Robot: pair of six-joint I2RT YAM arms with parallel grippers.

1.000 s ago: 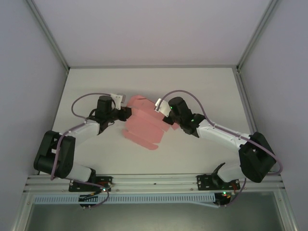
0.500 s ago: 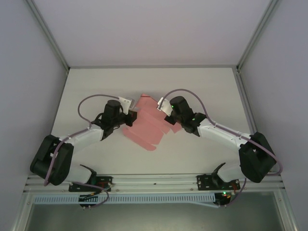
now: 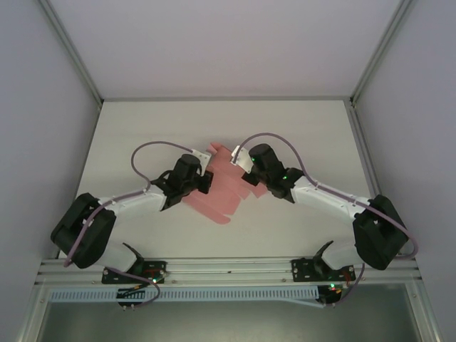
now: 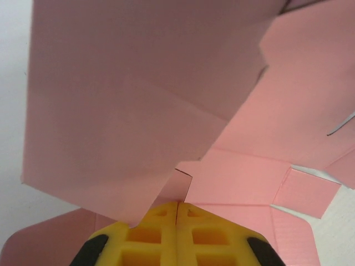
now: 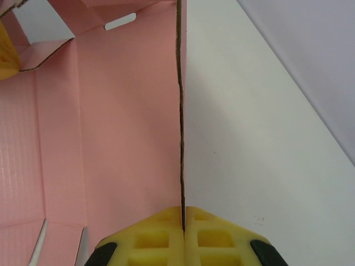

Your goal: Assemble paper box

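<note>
White bench [image 3: 142, 128] carried your work. Your left hand [image 4: 177, 206] was clenched at a flap notch; whether it pinched paper, you could not tell. Your right hand [image 5: 183, 210] gripped a raised wall's edge. Between them lay the paper box [image 3: 221, 196], half-folded, long axis near-to-far, no print legible.

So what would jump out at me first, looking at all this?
The pink paper box, a half-folded sheet, lies on the white table between the two arms. The right gripper pinches one raised wall edge-on; the left gripper sits shut under a lifted flap on the opposite side.
</note>
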